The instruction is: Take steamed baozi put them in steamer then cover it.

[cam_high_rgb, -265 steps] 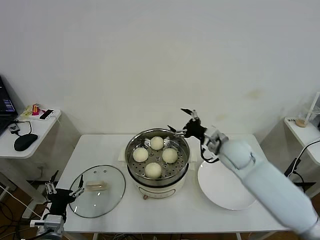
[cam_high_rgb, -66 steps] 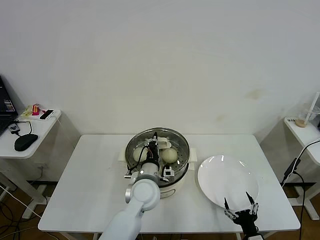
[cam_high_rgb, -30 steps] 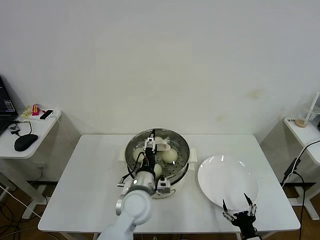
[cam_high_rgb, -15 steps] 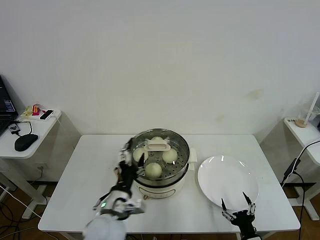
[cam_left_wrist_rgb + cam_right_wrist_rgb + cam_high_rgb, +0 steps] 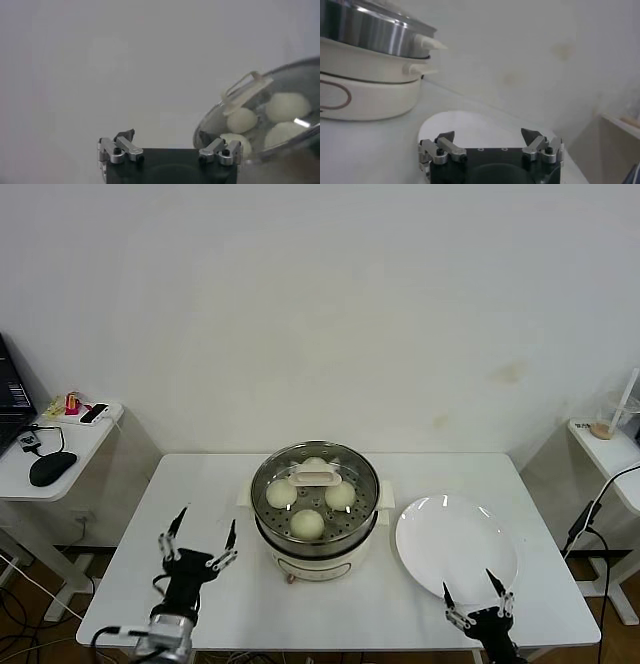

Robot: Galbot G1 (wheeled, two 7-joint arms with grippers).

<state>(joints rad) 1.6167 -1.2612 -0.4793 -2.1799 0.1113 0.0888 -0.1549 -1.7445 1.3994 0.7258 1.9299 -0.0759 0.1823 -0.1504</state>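
The steamer [image 5: 268, 534], a shiny steel pot on a cream-white base [image 5: 315, 565], stands mid-table. The cover [image 5: 355, 474], a clear glass lid with a cream bar handle [image 5: 315, 477], sits on it. The baozi [image 5: 307, 524] show through the glass; the far one is partly hidden by the handle. My left gripper [image 5: 200, 540] is open and empty at the front left of the table, apart from the steamer. Its wrist view shows the cover [image 5: 295, 85], the handle [image 5: 245, 90] and baozi [image 5: 241, 120] beyond the left gripper [image 5: 165, 136]. My right gripper [image 5: 470, 594] is open and empty by the front right edge.
An empty white plate [image 5: 455, 544] lies right of the steamer; it also shows in the right wrist view [image 5: 470, 125], in front of the right gripper [image 5: 487, 134] and beside the steamer [image 5: 365, 30]. A side table with a mouse [image 5: 50, 469] stands at the left.
My left arm let go of the cover, which now rests on the steamer, and drew back to the table's front left. The right gripper has moved down to the front right edge.
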